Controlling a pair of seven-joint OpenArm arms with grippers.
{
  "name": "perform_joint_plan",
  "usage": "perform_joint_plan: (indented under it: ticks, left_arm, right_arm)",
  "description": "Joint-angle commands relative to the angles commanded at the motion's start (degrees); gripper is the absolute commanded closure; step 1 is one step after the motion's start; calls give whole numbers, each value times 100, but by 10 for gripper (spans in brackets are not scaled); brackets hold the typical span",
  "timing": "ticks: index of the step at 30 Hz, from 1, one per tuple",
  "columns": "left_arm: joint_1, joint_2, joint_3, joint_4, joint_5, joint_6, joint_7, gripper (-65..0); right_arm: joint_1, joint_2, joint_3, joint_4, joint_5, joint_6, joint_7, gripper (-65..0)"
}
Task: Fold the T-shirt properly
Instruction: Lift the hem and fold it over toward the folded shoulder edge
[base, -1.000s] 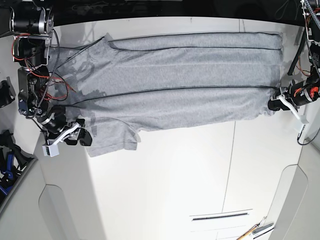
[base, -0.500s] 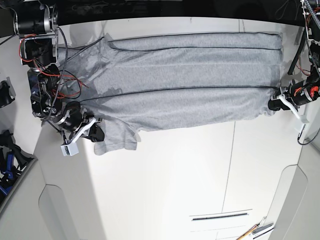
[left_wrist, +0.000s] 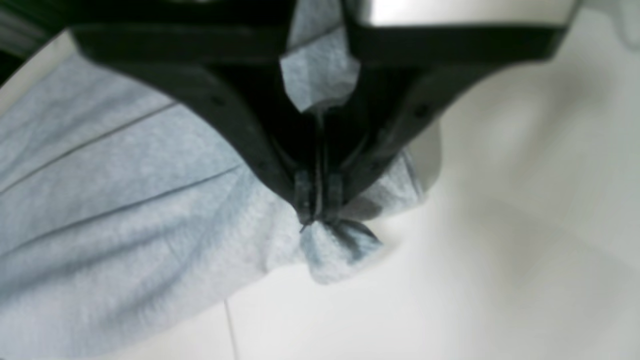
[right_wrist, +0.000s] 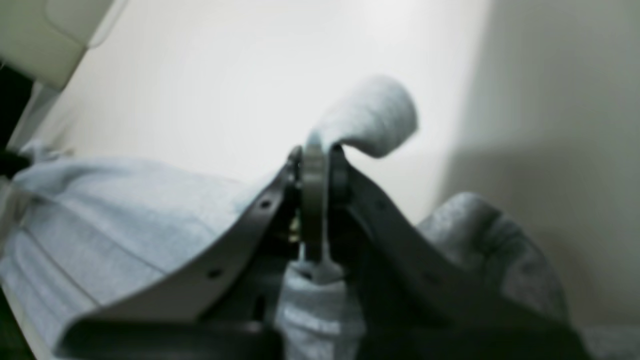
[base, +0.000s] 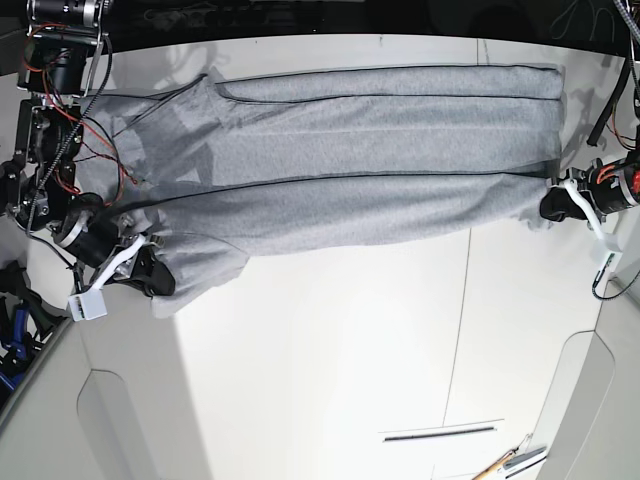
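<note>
The grey T-shirt (base: 380, 140) lay across the white table (base: 330, 370) in long crosswise folds, its heathered cotton mostly smooth in the middle and bunched at both ends. A small flap hung out past the near edge beside the right gripper (base: 160, 285). No lettering could be read on it. The right gripper's fingers were closed on that flap, a rounded tuft poking out beyond them; the left gripper (base: 550, 207) was clamped on the opposite end, with a crumpled corner protruding. Pen-like tools (base: 505, 462) lay at the table's near edge. The arms hid parts of both ends.
</note>
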Motion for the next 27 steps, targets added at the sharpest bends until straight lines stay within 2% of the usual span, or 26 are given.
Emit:
perform_joint_plan:
  ticks: [3,8,12,17,21,27]
  left_arm:
    - [181,-74,-4,116,-4,0,195,0]
    - [409,-286,-4,120,-2,0,245,0]
    - [616,-313,-4,140,-4,0,415,0]
    - [767,-310,-4,208,-2,0,393,0]
    - [769,-313,-4,210,-7,0,393,0]
    - [782,-313,-4,210,-2,0,389,-32]
  right_arm:
    - [-417,221,15,444,111,-2,0,0]
    - [-957,396,131,872,166,0,-61,0]
    - [-1231,579,166,909,540,2,-129,0]
    - [-1257,634,201,907,540,0,-382,0]
    - [-1303,632,323,909,817,2,-887,0]
    - [-1845,627,772,909,1154,57,-890,0]
